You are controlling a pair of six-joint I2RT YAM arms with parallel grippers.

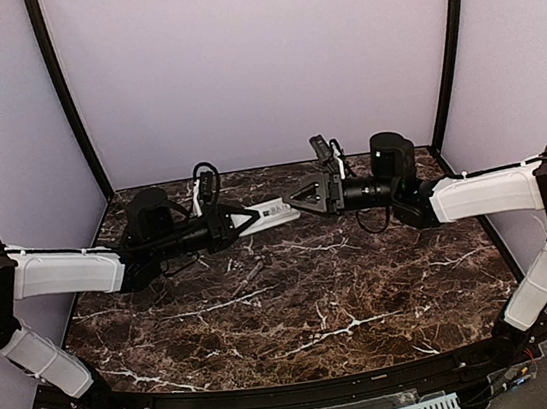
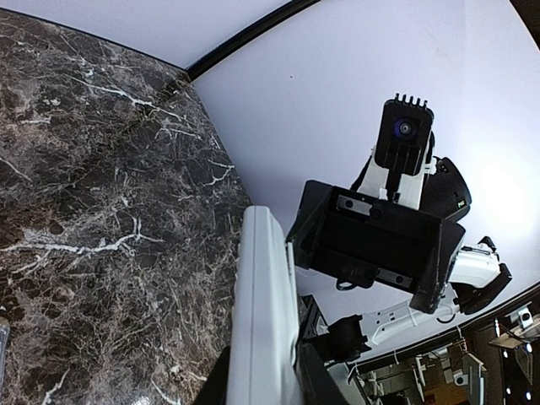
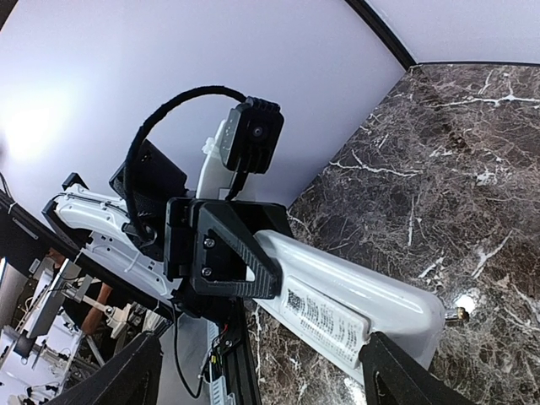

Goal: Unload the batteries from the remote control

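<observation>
The white remote control (image 1: 276, 210) is held in the air at the back of the table, between the two arms. My left gripper (image 1: 248, 219) is shut on its near end; in the left wrist view the remote (image 2: 263, 304) shows edge-on between the fingers. My right gripper (image 1: 300, 199) is open at the remote's other end. In the right wrist view the remote's back (image 3: 371, 283) faces the camera, and its labelled cover panel (image 3: 325, 321) sits in place. The right fingers (image 3: 396, 371) stand wide apart, one against the remote's end. The batteries are hidden.
The marble table (image 1: 297, 302) lies under both arms, with pale walls close behind. A small shiny object (image 3: 457, 310) lies on the table below the remote's end; I cannot tell what it is. A slim grey object (image 1: 248, 276) lies mid-table.
</observation>
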